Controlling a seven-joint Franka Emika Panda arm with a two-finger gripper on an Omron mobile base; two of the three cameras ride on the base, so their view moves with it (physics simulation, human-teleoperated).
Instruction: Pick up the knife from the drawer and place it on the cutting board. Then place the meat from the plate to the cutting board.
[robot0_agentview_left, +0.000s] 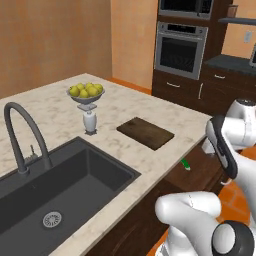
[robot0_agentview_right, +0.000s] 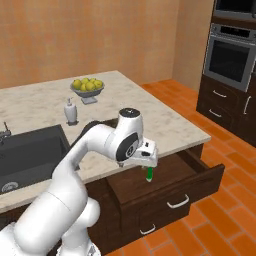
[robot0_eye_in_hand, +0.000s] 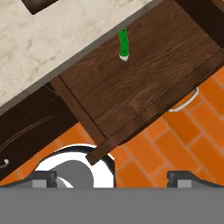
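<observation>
Your gripper (robot0_agentview_right: 146, 161) hangs over the open drawer (robot0_eye_in_hand: 144, 83), and in the hand view its two tips sit far apart at the bottom corners with nothing between them, so read it as spread wide and empty. In the right base view it sits just above the knife (robot0_eye_in_hand: 123, 45); I can't tell from that angle whether it touches it, but the hand view shows the knife well ahead of the tips, so I judge it not yet grasped.

The knife lies in the drawer near the back, close under the counter (robot0_agentview_left: 150, 160) edge. Mostly you see the green handle; the blade end is tucked toward the counter lip and hard to make out.

The board (robot0_agentview_left: 145, 132) sits bare on the counter, near the edge above the drawer. Nothing is on it, so neither placement is done.

What you have so far, judging by the layout: the drawer is pulled out and the hand is in position above it. Left to do: descend, close on the handle, lift, and set the knife on the board. Then comes the whole meat step. I can't pick out the plate or the meat here, so expect to find them first.
</observation>
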